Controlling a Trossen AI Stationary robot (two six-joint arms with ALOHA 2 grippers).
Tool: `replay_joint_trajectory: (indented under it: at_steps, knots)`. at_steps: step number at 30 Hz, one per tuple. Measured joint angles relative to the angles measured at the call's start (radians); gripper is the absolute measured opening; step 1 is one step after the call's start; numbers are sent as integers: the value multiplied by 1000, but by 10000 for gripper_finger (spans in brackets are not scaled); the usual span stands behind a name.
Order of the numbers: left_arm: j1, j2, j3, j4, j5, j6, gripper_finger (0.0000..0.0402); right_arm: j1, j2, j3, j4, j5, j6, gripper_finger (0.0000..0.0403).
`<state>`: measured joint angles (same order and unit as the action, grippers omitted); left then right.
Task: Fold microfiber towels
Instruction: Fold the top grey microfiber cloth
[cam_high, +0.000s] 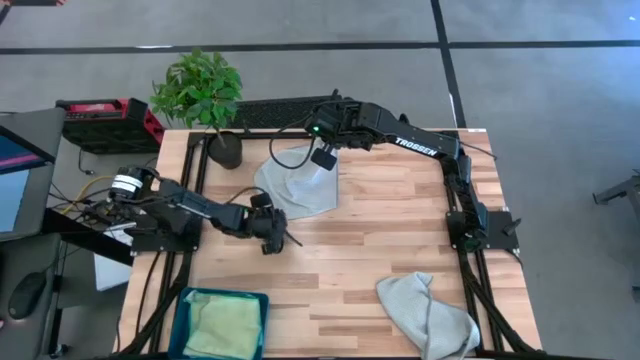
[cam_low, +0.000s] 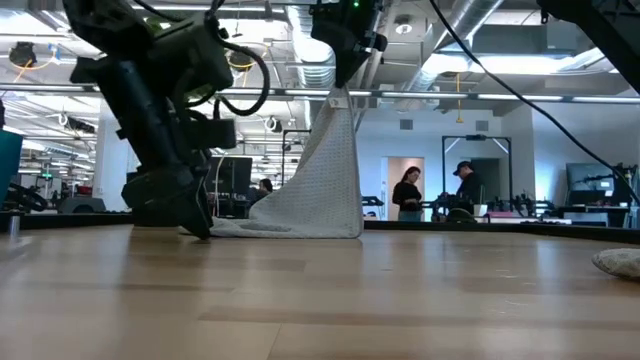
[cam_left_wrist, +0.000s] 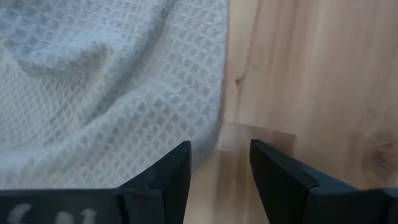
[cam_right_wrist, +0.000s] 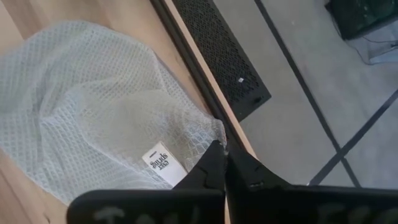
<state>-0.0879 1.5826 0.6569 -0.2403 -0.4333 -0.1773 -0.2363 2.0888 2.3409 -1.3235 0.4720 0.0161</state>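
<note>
A pale grey towel (cam_high: 298, 185) with a small white tag (cam_right_wrist: 160, 163) stands drawn up like a tent at the table's far middle. My right gripper (cam_high: 322, 152) is shut on its top. My left gripper (cam_high: 277, 238) is low over the table at the towel's near left edge (cam_left_wrist: 211, 93). It is open, with bare wood between its fingers (cam_left_wrist: 219, 168). Whether its finger touches the cloth edge, I cannot tell. A second grey towel (cam_high: 428, 312) lies crumpled at the near right. A light green towel (cam_high: 225, 325) lies in the teal bin (cam_high: 190, 300). My right gripper pinches the towel's edge (cam_right_wrist: 210, 135) beside the white tag between its two shut fingers, coming slanting down from above. The cloth (cam_low: 335, 150) hangs below the fingers, and its lower part (cam_low: 275, 228) lies spread on the table.
A potted plant (cam_high: 205, 95) stands at the far left corner, close to the held towel. The teal bin sits at the near left edge. Bare wood lies across the table's middle (cam_high: 380, 240). People stand in the room beyond the table (cam_low: 410, 195).
</note>
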Motion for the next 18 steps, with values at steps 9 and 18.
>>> replay_joint_trajectory:
  at_steps: [9,18]
  knots:
    - [66,3,0,-1,18,64,157,0,0,0,0,0,-18,12]
    - [130,3,0,-33,57,86,130,0,0,0,0,0,-19,14]
